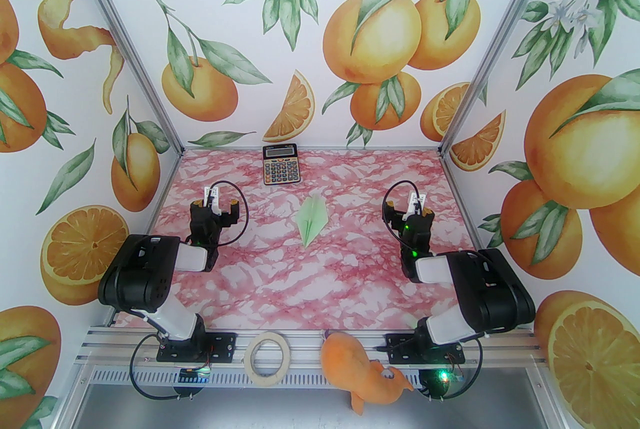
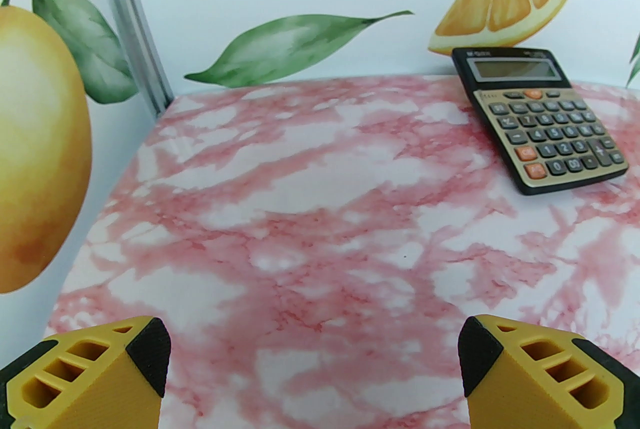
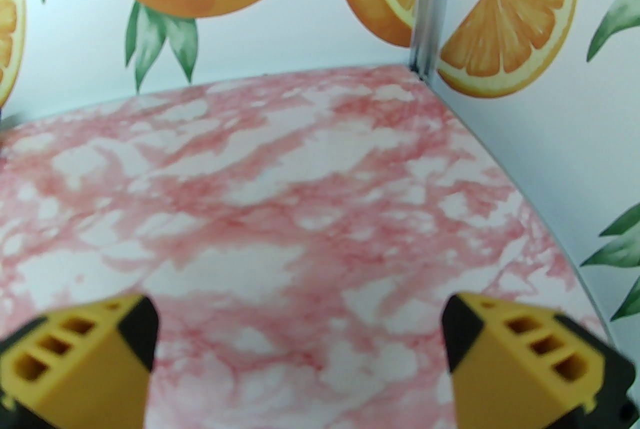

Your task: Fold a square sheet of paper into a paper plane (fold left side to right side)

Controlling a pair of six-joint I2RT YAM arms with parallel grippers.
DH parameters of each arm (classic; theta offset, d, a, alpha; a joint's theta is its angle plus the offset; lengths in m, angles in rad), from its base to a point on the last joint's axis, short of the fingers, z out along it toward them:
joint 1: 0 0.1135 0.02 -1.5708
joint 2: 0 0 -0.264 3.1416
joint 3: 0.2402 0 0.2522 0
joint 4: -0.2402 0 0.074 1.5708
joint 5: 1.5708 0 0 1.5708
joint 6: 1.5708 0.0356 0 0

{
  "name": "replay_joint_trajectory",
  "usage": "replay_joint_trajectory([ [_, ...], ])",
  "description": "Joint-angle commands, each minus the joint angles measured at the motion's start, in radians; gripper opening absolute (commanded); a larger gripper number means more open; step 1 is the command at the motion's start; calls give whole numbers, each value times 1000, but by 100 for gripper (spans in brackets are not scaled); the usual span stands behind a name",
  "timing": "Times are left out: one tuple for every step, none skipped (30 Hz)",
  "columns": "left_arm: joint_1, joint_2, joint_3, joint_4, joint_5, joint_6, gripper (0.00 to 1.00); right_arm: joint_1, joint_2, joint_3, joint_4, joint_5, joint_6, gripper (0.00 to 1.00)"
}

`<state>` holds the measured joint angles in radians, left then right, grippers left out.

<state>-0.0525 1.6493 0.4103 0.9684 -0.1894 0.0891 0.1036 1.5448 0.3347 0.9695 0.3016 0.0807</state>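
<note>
I see the paper plane (image 1: pixel 312 219) lying flat in the middle of the desk (image 1: pixel 300 287), between my two arms and well apart from both. It is to the right of the left pincer (image 1: pixel 216 206) and to the left of the right pincer (image 1: pixel 407 209), and I judge neither arm clearly nearer. Its long axis runs far to near, with the narrow end toward the arm bases and leaning a little left. Both pincers stand wide with nothing held, which the wrist views confirm for the left pincer (image 2: pixel 315 357) and the right pincer (image 3: pixel 300 342). I count one plane, one calculator (image 1: pixel 280 163) at the far edge, one roll of tape (image 1: pixel 268 358) and one plush toy (image 1: pixel 360 367). The folding looks finished to me.
</note>
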Motion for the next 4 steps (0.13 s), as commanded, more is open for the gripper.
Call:
replay_joint_trajectory([
  [5,-3,-5,33,16,14,100,5,10,35,-20,-72,-20,100],
  [6,-3,-5,32,16,15,100,5,10,37,-29,-123,-36,100],
  [5,-3,-5,33,16,15,100,5,9,33,-22,-142,-42,100],
  [5,-3,-5,33,16,15,100,5,9,29,-13,-143,-42,100],
])
